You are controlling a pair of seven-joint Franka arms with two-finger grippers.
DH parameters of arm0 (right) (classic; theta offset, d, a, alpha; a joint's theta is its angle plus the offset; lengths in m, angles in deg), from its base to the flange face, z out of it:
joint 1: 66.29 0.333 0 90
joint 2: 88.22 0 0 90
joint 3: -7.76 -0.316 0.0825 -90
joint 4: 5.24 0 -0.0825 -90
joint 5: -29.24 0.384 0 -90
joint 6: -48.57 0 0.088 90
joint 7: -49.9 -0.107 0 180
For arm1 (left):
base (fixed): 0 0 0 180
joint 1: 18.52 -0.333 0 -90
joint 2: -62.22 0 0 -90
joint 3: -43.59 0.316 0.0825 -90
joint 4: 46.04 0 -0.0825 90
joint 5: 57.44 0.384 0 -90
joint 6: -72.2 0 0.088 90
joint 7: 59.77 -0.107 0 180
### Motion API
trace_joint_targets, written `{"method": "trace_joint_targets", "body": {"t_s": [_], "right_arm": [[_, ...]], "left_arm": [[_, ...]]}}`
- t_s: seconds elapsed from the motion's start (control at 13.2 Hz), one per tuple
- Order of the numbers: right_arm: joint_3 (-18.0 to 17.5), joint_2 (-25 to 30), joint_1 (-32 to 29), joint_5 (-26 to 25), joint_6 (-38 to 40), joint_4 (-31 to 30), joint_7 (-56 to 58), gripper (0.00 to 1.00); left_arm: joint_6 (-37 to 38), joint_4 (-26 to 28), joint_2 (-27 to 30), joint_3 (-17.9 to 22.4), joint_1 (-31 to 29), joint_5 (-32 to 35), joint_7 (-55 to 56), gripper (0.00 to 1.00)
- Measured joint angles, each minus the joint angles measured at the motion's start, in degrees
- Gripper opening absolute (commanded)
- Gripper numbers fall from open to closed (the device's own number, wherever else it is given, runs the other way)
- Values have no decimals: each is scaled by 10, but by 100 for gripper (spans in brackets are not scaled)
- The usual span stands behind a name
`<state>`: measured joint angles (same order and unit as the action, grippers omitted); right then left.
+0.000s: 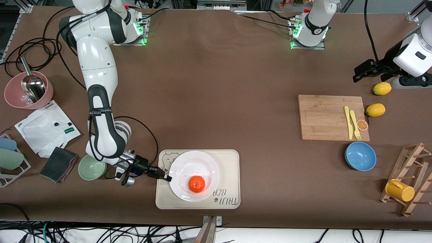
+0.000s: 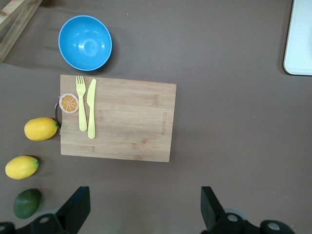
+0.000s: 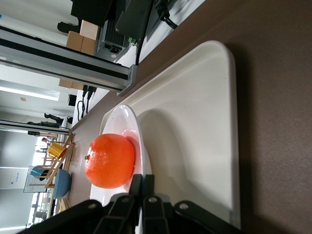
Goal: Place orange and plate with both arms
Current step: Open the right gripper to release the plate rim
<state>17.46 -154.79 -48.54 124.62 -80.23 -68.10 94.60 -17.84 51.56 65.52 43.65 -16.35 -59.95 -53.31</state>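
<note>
Nearest the front camera, a cream rectangular bear-print tray (image 1: pixel 229 158) carries the round glossy white plate (image 1: pixel 194 167); the small red-orange orange (image 1: pixel 196 184) sits in that plate, toward its nearer side. The right gripper (image 1: pixel 165 178) is at the plate's edge toward the right arm's end of the table — fingers (image 3: pixel 143 187) pinched together on the rim. Farther off, over bare brown table by the yellow lemons (image 1: pixel 382 88), the left gripper (image 2: pixel 144 209) hangs with fingers spread wide, holding nothing.
</note>
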Motion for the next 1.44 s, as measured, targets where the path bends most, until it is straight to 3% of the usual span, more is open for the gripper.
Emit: {"method": "trace_joint_targets", "body": {"t_s": [0.08, 0.83, 1.44], "right_arm": [[0, 0, 0, 0, 0, 0, -1, 100], [1, 1, -1, -24, 0, 18, -10, 100], [6, 51, 2, -272, 37, 33, -136, 100]], "left_arm": [[0, 0, 0, 0, 0, 0, 0, 100], [0, 0, 0, 0, 0, 0, 0, 100], [0, 0, 0, 0, 0, 0, 0, 100]]}}
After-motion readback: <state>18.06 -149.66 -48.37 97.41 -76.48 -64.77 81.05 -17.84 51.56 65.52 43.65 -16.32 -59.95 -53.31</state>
